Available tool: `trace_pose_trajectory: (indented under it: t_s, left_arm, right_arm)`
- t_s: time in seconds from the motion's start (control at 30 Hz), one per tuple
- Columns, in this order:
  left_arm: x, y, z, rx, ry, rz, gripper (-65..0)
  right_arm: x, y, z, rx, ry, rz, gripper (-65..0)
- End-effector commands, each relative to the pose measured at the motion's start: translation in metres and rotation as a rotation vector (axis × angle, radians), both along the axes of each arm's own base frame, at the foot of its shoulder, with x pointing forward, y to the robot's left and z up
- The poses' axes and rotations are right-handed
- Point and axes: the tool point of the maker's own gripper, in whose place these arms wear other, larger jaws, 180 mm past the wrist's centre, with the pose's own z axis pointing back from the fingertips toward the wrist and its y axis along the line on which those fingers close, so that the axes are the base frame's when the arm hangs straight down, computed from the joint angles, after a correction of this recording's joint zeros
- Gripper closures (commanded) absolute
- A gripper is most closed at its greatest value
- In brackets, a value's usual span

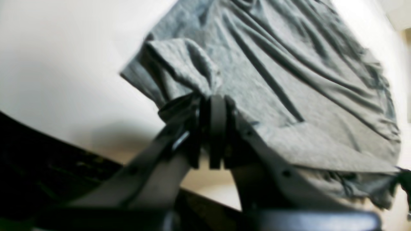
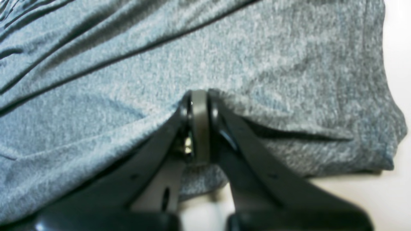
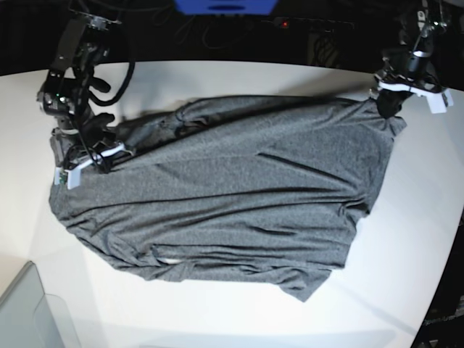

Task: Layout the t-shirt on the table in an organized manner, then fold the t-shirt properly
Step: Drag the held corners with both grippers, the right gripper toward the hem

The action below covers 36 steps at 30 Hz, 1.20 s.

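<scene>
The dark heather-grey t-shirt lies spread and wrinkled across the white table, long side running left to right in the base view. My left gripper is shut on the shirt's far right corner; the left wrist view shows its jaws pinching a bunched fold, with the cloth stretching away in long creases. My right gripper is shut on the shirt's left edge near the far side. In the right wrist view its jaws nip the fabric, which fills most of that view.
A translucent grey bin corner sits at the near left of the table. The table's curved far edge meets dark surroundings with cables and a blue object. Bare white tabletop shows to the right and in front of the shirt.
</scene>
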Motion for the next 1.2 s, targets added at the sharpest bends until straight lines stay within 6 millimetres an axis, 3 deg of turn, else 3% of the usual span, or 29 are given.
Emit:
trace_pose_trajectory:
  t_s: [0.0,0.1,0.43,0.7,0.97,1.1,1.17]
  left_arm:
    - [0.002,0.003,0.011,-0.016,-0.032,0.003,-0.1]
    - [-0.002,0.003,0.012,-0.076,-0.013,-0.001,-0.1]
    - [-0.019,0.049,0.033,-0.143,-0.033,0.14,0.0]
    - [-0.018,0.053,0.032,-0.141,-0.036,0.152,0.0]
    - [0.026,0.05,0.033,-0.068,-0.114,0.11,0.0]
    - [0.044,0.043,0.014,-0.09,-0.061,0.069,0.0]
    - [0.048,0.046,-0.007,-0.133,0.012,0.067,0.0]
  right_arm:
    - [0.007,-0.003,0.014,-0.011,-0.054,-0.001,0.0]
    - [0.005,-0.004,0.013,-0.012,-0.051,-0.004,0.0]
    - [0.001,-0.004,0.024,-0.031,-0.076,0.0,0.0]
    - [0.001,-0.004,0.024,-0.03,-0.078,0.0,0.0]
    - [0.001,-0.004,0.023,-0.029,-0.075,-0.001,0.0]
    - [0.0,-0.004,0.022,-0.028,-0.072,-0.001,0.0]
    - [0.0,-0.004,0.022,-0.029,-0.071,0.0,0.0]
